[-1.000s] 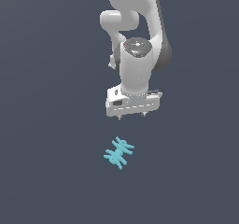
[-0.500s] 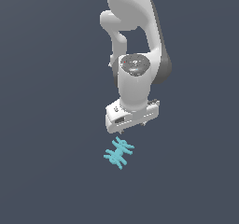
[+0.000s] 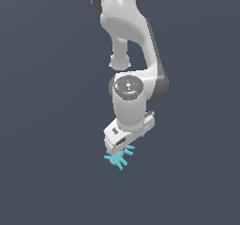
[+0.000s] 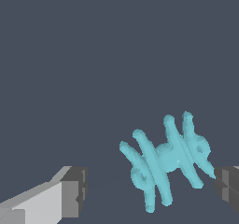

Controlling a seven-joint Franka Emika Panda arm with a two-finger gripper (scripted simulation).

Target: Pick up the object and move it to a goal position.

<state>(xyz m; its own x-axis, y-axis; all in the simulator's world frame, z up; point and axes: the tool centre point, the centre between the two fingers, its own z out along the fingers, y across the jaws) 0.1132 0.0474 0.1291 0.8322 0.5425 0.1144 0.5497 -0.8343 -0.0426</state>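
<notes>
The claw (image 4: 149, 190) hangs wide open just above the object (image 3: 119, 157), which lies on the worktop (image 3: 47, 172). The wrist view shows the object (image 4: 165, 160) off-centre, almost touching one finger (image 4: 227, 183). Centre it, descend, then close across the body.

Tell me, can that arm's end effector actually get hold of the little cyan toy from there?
Probably yes: the end effector is open, the toy sits between its fingers, and nothing blocks it.

You were looking at a bare simulated scene: a flat, featureless dark slate ground (image 3: 47, 125) surrounded the smooth white rendered arm (image 3: 129, 27).
</notes>
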